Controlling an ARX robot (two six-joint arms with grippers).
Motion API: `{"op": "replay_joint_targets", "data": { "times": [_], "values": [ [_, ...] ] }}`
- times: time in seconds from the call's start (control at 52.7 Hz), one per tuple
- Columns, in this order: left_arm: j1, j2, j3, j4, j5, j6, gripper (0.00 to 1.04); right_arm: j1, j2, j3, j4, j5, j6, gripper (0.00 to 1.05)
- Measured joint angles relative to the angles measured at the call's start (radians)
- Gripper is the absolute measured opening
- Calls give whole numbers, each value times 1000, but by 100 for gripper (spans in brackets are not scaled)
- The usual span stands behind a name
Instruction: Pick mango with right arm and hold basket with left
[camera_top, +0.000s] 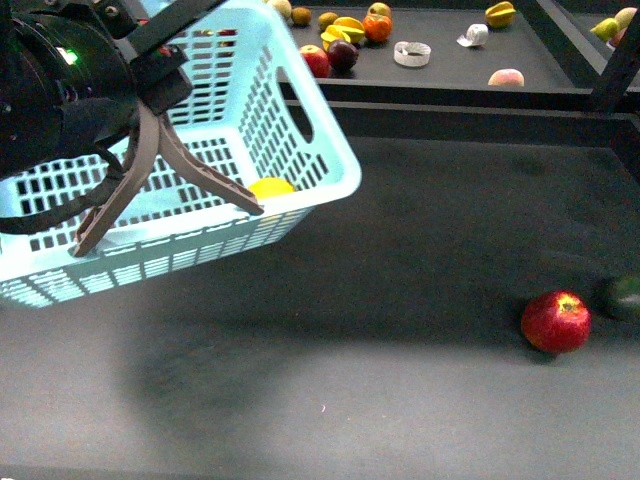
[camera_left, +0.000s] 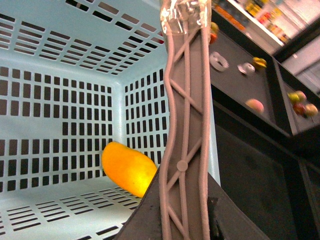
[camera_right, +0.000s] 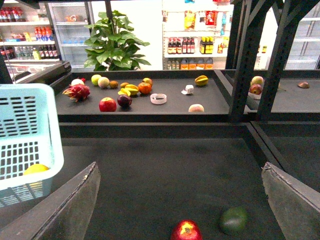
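- Basket (camera_top: 300, 130), pale blue plastic with slotted walls, hangs tilted above the dark table (camera_top: 400, 300), its near rim lower than its far rim.
- Left arm (camera_top: 60, 90), bulky and black with a small green light, sits at the basket's upper near corner; the left gripper (camera_top: 170, 205) spreads its two grey lattice fingers (camera_top: 205, 180) in a wide V across the basket wall, one inside and one outside as far as the front view shows, and I cannot tell whether they pinch the wall.
- Right gripper (camera_right: 182, 200) shows only in its own wrist view: two grey fingers (camera_right: 70, 205) stand wide apart, holding nothing, above the table.
- Mango (camera_top: 271, 187) lies inside the basket, in a low corner against the slotted walls; the left wrist view shows it as a smooth yellow-orange oval just behind the gripper finger.
- Red apple (camera_top: 556, 321) rests on the table well apart from the basket, with the dark green fruit (camera_top: 624, 297) near it.
- Right wrist view shows a far shelf (camera_right: 150, 107) of mixed fruit, a leafy plant and shop coolers behind.
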Motion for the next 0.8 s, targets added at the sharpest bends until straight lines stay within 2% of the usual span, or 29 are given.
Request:
{"op": "replay_joint_targets", "data": {
  "times": [0.379, 0.55, 0.797],
  "values": [
    [108, 141, 138, -243, -159, -488, 7, 0, 0, 0, 0, 0, 0, 96],
    [115, 186, 200, -277, -187, -689, 7, 0, 0, 0, 0, 0, 0, 96],
    [134, 284, 294, -274, -231, -838, 7, 0, 0, 0, 0, 0, 0, 96]
  ]
}}
